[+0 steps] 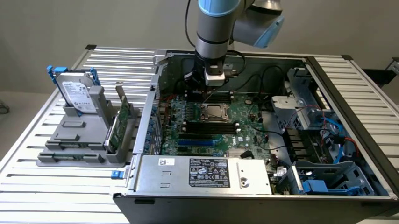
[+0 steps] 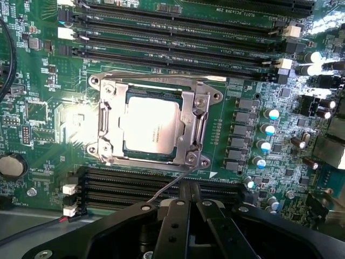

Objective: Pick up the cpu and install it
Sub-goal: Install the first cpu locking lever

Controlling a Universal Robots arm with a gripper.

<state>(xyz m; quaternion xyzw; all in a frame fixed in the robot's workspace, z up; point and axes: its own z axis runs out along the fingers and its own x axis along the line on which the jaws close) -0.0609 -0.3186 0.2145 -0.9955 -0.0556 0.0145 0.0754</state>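
The cpu [image 2: 152, 125] lies flat in its socket frame [image 2: 200, 116], just ahead of my gripper [image 2: 187, 189], which is clenched on nothing above the memory slots [image 2: 124, 190]. I judge it seated; good work here means keeping clear of the lever wire [image 2: 172, 186].

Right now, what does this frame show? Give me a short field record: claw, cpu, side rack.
claw: black claw shut, empty, over the green motherboard
cpu: small flat square silvery chip lying inside the metal socket frame
side rack: silver hard drive with blue bracket and thin green circuit card standing in grey holder
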